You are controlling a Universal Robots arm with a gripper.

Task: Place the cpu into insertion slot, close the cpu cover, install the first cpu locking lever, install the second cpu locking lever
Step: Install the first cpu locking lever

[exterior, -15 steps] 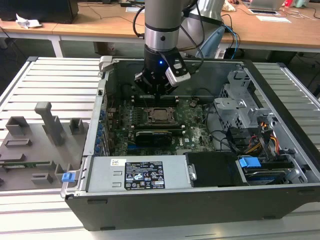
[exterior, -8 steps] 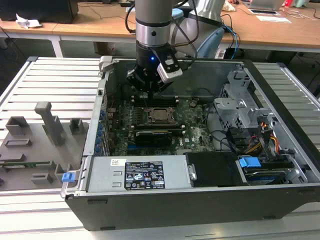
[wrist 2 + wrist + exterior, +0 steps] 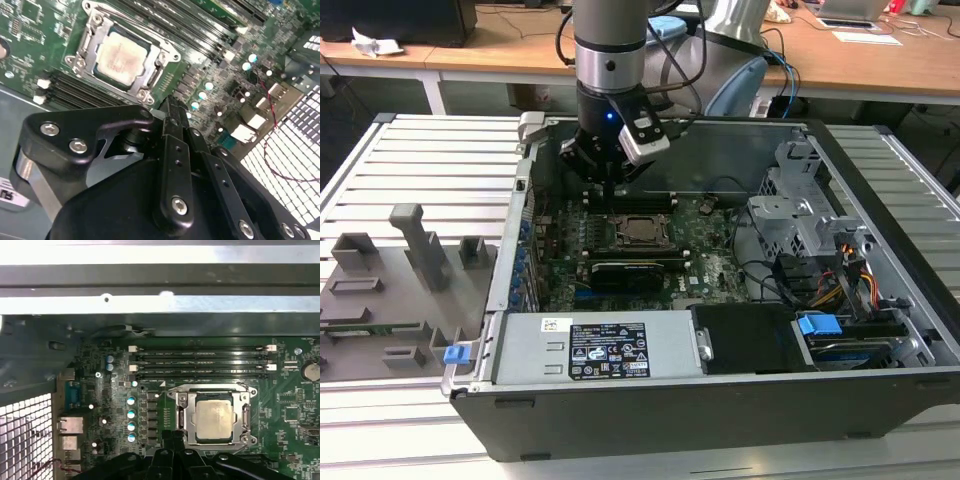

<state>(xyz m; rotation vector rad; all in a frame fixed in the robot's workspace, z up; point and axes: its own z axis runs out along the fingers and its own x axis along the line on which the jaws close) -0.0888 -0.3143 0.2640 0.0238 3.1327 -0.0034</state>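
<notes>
The cpu (image 3: 215, 417) lies flat in the insertion slot (image 3: 625, 222) on the green board, its silvery top showing in both wrist views (image 3: 121, 55). The cpu cover (image 3: 183, 415) is down around it as a silvery metal frame (image 3: 152, 75). A thin wire lever (image 3: 210, 387) runs along one edge of the socket. My gripper (image 3: 611, 188) hangs just above the board beside the socket, toward the exterior view's left and back. Its black fingers (image 3: 170, 107) are shut with nothing between them, the tips close to the socket's edge (image 3: 173, 437).
Long black memory slots (image 3: 200, 360) lie beside the socket. A black card (image 3: 635, 270) sits in front of it, then the power supply (image 3: 590, 350). The drive cage (image 3: 800, 210) with cables stands at the exterior view's right. The case wall (image 3: 160, 305) is close behind. Grey fixtures (image 3: 410, 250) stand outside the case.
</notes>
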